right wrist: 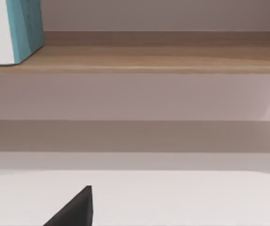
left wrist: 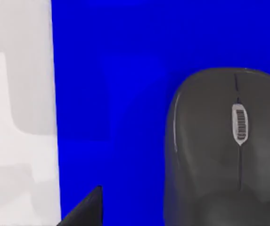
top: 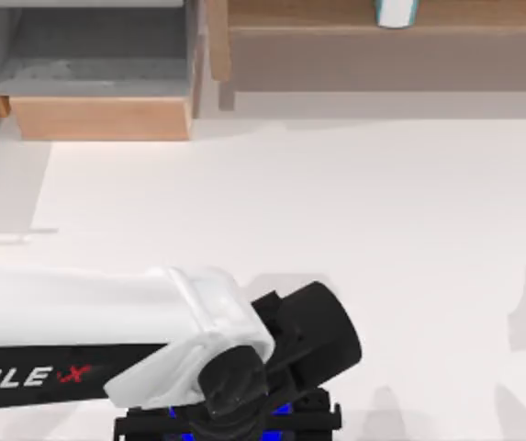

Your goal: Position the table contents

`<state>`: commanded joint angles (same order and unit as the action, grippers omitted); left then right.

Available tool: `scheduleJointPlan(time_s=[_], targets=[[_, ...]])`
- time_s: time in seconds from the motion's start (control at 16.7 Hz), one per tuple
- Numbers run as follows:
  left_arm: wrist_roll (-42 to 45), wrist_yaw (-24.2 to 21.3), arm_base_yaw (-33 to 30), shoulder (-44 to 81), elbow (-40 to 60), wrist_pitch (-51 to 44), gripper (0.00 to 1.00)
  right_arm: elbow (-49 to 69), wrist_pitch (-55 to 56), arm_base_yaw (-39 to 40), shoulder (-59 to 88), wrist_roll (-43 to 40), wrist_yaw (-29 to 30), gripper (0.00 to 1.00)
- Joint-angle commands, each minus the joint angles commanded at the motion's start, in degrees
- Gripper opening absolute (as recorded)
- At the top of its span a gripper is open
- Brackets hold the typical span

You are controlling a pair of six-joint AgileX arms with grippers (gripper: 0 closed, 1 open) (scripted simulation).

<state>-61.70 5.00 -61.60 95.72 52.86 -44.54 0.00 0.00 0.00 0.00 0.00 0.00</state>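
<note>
White table [top: 336, 202] — wooden shelf [top: 373, 50] behind

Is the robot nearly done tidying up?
Maybe halfway. Looks done: the teal and white item stands on the wooden shelf. In hand: my left hand is above the dark grey mouse, which lies on the blue mat on the white table and seems not yet gripped. Left: picking the mouse up and placing it. My right arm faces the shelf.
</note>
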Motion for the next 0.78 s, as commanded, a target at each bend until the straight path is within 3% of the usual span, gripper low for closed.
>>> scheduleJointPlan(time_s=[0.42, 0.78], targets=[[1.4, -1.2, 0.2, -0.5, -0.3, 1.0, 1.00, 0.0, 0.0, 0.0, 0.0, 0.0, 0.0, 1.00], [17.5, -13.4, 7.6, -3.6, -4.2, 14.3, 1.00, 0.0, 0.0, 0.0, 0.0, 0.0, 0.0, 1.00]])
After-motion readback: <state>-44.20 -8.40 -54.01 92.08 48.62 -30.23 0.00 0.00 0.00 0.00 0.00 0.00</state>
